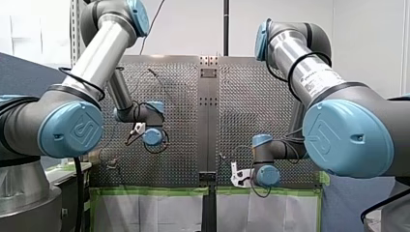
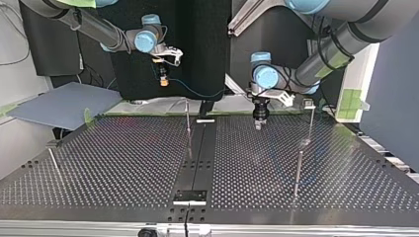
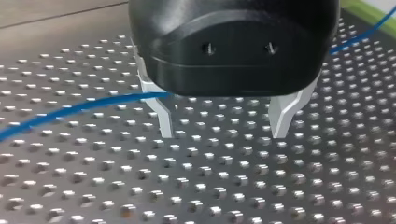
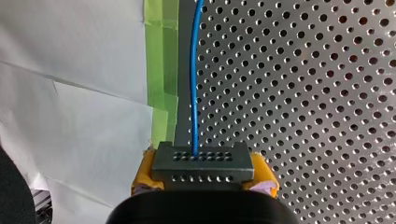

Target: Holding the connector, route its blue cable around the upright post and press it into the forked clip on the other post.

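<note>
My right gripper [image 4: 204,179] is shut on the dark grey connector [image 4: 201,162], its yellow pads [image 4: 145,175] on both sides. The blue cable [image 4: 194,74] runs straight out of the connector, over the perforated table. In the top view my right gripper [image 2: 163,80] hangs high at the far left, above the table's back edge. My left gripper [image 3: 223,133] stands open just over the table, nothing between its metal fingers [image 3: 164,122]; the blue cable [image 3: 70,111] passes in front of one finger. A thin upright post [image 2: 188,126] stands mid-table. Another post with a small clip head [image 2: 310,105] stands to the right.
The perforated table [image 2: 123,158] has a dark centre strip [image 2: 197,158]. Two further thin posts rise from it, one at the top view's right [image 2: 298,170] and one at its left [image 2: 54,163]. Green tape [image 4: 161,56] and white sheeting line the table's edge.
</note>
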Robot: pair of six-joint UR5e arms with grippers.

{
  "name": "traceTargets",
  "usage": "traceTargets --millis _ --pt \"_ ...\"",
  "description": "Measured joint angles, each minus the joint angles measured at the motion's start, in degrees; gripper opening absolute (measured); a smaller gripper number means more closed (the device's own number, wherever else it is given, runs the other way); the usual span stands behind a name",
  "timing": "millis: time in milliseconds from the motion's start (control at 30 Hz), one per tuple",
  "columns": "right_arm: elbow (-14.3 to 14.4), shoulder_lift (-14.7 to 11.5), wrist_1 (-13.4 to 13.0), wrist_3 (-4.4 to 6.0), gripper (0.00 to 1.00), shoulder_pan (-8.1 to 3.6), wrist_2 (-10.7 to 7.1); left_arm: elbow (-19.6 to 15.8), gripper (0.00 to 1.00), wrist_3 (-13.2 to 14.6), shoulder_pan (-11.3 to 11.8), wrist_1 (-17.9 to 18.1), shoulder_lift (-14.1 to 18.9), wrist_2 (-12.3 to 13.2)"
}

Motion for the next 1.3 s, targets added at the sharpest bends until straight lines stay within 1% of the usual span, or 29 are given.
traceTargets --millis 200,367,667,800,1000,1133,1300 --pt "0.0 0.0 0.1 0.00 0.00 0.10 0.09 0.0 1.00 0.0 0.1 0.0 -0.8 -1.7" --pt "0.0 0.0 0.1 -0.01 0.00 0.16 0.10 0.4 1.00 0.1 0.0 -0.1 -2.5 -3.1" --pt "0.0 0.0 0.2 -0.05 0.00 0.20 0.05 0.9 1.00 -0.2 -0.7 1.1 -6.8 -3.3" --pt "0.0 0.0 0.2 -0.03 0.00 0.20 0.05 1.0 1.00 -0.6 -0.8 1.0 -7.8 -3.5" --pt "0.0 0.0 0.1 -0.03 0.00 0.24 0.05 2.0 1.00 -1.9 -1.1 -0.5 -8.8 -4.8" --pt "0.0 0.0 0.2 -0.07 0.00 0.29 0.06 4.0 1.00 -2.4 -1.8 -2.7 -10.7 -6.1" --pt "0.0 0.0 0.3 -0.09 0.00 0.30 0.05 5.8 1.00 -3.5 -2.7 -5.4 -13.5 -6.6"
